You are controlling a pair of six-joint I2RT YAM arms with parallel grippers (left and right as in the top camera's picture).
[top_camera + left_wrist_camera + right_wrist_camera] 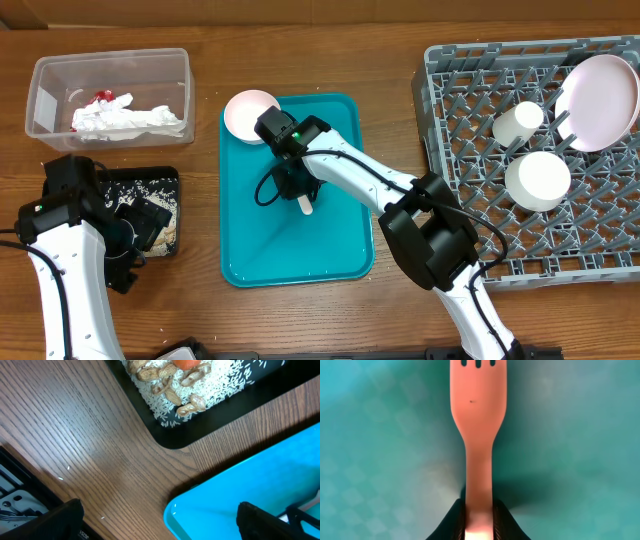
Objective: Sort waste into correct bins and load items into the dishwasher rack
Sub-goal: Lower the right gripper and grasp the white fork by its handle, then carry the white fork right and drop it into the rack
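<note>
One pink fork [479, 435] in right hand [479, 521]

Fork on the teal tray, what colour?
A pale pink plastic fork, clearest in the right wrist view.

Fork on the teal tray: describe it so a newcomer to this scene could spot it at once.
Find the teal tray in the middle of the table. Near its centre lies a pale pink fork, its handle pinched by the right arm's pincer. Its only neighbour there is a round bowl at the tray's corner; the fork is long, flat and slotted.
</note>
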